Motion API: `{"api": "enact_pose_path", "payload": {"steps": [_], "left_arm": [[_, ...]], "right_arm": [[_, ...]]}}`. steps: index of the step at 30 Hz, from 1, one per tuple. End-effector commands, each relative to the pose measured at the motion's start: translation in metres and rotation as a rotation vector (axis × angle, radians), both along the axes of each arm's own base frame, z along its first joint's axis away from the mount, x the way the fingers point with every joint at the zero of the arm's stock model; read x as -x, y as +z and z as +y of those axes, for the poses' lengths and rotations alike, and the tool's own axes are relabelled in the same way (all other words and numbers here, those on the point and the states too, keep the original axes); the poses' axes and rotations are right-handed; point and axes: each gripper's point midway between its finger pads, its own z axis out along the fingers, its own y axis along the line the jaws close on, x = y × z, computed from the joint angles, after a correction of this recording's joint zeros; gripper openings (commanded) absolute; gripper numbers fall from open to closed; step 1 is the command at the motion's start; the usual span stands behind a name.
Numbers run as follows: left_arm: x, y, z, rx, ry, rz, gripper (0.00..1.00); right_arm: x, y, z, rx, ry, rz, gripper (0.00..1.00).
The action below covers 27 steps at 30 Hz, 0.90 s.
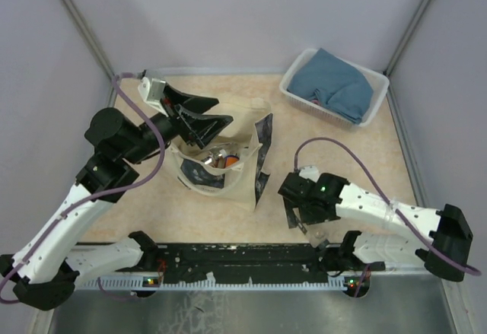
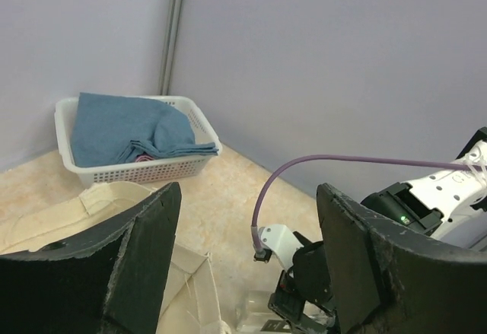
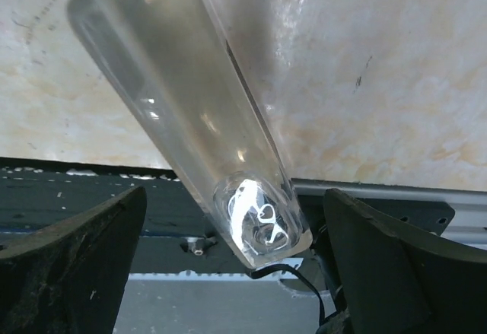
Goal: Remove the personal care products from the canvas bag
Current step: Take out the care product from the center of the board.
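Clear plastic is filling the middle of the right wrist view: a transparent bottle (image 3: 190, 98) is lying on the table (image 3: 396, 83) between the fingers of the right gripper (image 3: 234, 190), which is standing spread wide and released, with neither pad touching it. The top edge of the frame is cutting off the bottle's far end, and any label is impossible to make out. The left gripper (image 2: 248, 188) is also gaping, hovering over the canvas bag (image 1: 242, 186) at centre frame; no finger is touching the rim. Inside the bag, personal care products (image 1: 223, 159) are showing only as orange and blue scraps, mostly hidden by folds. At upper right, a white basket (image 1: 377, 113) is holding a blue cloth (image 1: 335, 83).
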Motion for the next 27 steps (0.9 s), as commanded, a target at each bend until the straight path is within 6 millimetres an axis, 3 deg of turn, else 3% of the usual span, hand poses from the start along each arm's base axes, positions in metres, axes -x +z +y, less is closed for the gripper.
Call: {"api": "enact_pose_path", "payload": {"steps": [1,6,8,9,11,17,19,21,23,27], "left_arm": [[-0.001,-0.010,0.003,-0.022,0.018,0.014,0.78],[0.002,-0.010,0.007,-0.018,0.027,0.017,0.78],[0.003,-0.010,0.009,-0.014,0.029,0.018,0.78],[0.004,-0.010,0.010,-0.013,0.029,0.019,0.78],[0.005,-0.011,0.012,-0.013,0.035,0.020,0.79],[0.010,-0.009,0.023,-0.013,0.061,0.022,0.79],[0.011,-0.009,0.026,-0.011,0.071,0.022,0.79],[0.013,-0.008,0.029,-0.006,0.076,0.020,0.79],[0.014,-0.008,0.030,0.000,0.075,0.025,0.79],[0.017,-0.008,0.031,0.013,0.071,0.031,0.79]], "right_arm": [[0.010,-0.017,0.011,-0.041,0.022,0.063,0.99],[0.013,-0.039,0.019,-0.041,0.088,0.107,0.98],[0.016,-0.050,0.021,-0.028,0.105,0.139,0.85],[0.017,-0.055,0.023,-0.026,0.115,0.156,0.70],[0.015,-0.061,0.026,-0.016,0.120,0.161,0.00],[-0.002,-0.050,0.037,-0.055,0.071,0.079,0.00],[-0.015,-0.029,0.054,-0.203,0.023,0.018,0.00],[-0.037,0.003,0.081,-0.464,-0.045,-0.061,0.00],[-0.060,0.041,0.096,-0.731,-0.143,-0.135,0.00],[-0.094,0.098,0.098,-1.051,-0.306,-0.216,0.00]]}}
